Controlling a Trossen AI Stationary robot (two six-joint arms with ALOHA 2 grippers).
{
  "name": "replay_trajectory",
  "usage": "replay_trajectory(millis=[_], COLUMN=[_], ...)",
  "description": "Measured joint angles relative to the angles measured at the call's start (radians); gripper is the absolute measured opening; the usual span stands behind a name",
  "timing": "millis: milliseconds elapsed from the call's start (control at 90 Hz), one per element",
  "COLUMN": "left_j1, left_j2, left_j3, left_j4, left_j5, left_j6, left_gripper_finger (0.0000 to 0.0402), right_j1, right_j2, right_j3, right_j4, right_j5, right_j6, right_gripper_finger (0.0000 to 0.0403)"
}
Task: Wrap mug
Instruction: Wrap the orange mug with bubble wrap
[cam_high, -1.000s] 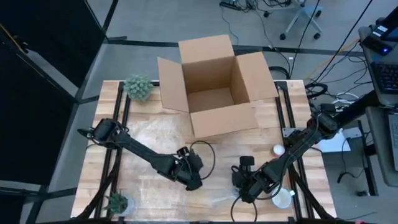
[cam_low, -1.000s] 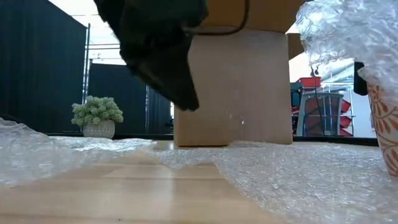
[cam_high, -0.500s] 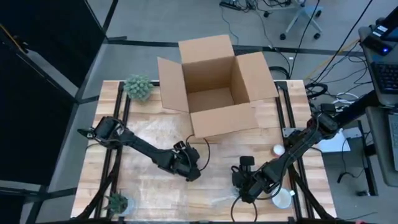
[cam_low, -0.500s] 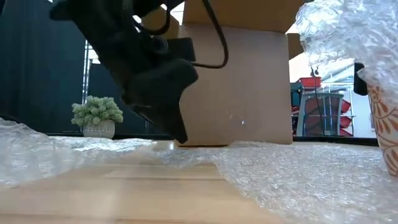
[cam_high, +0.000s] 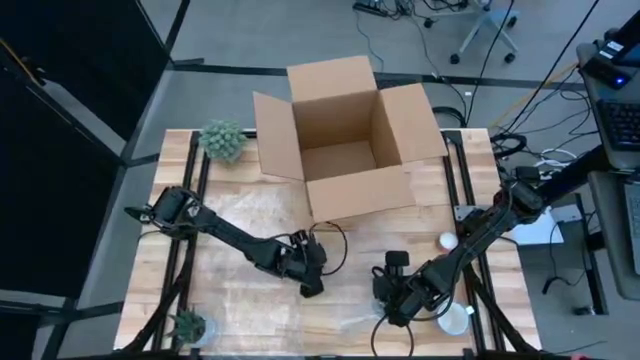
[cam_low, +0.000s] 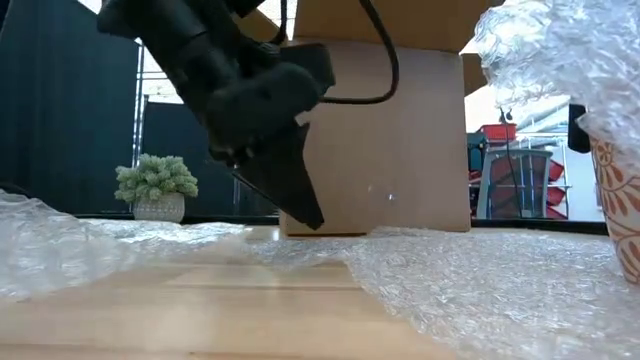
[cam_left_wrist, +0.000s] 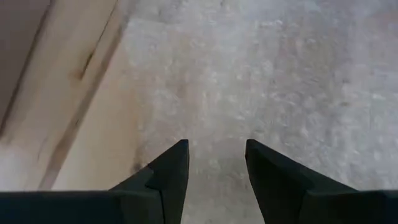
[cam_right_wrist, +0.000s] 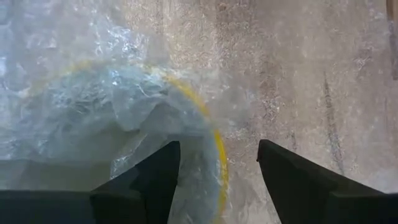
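The mug (cam_right_wrist: 134, 130) is standing upright at the table's front edge, partly draped in bubble wrap (cam_low: 480, 290). The right gripper (cam_right_wrist: 217, 171) is hovering directly above it, fingers open. The left gripper (cam_left_wrist: 216, 168), also open, is pointing down at the wrap farther left.

Mug (cam_low: 618, 205): orange-and-white patterned body, upright at the table's 5 o'clock edge, yellow rim (cam_right_wrist: 205, 118) partly covered. Bubble wrap (cam_low: 480, 290): clear sheet, spread flat across the tabletop, bunched over the mug's mouth.
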Motion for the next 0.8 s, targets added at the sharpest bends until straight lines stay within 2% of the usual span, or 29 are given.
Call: replay_trajectory(millis=[400, 678, 800], left_j1=[0.010, 0.034, 0.034], left_j2=[0.001, 0.091, 0.107], left_j3=[0.000, 0.006, 0.006], left_j4=[-0.005, 0.049, 0.082], left_j5=[0.024, 0.077, 0.079], left_j6=[0.054, 0.078, 0.079], left_gripper_finger=[0.0148, 0.0147, 0.0119], right_j1=[0.000, 0.000, 0.000], right_j2=[0.000, 0.000, 0.000], right_j3=[0.000, 0.000, 0.000], right_j4=[0.008, 0.009, 0.008], right_j5=[-0.004, -0.005, -0.005], right_j6=[-0.006, -0.001, -0.002], right_gripper_finger=[0.0205, 0.0205, 0.0205])
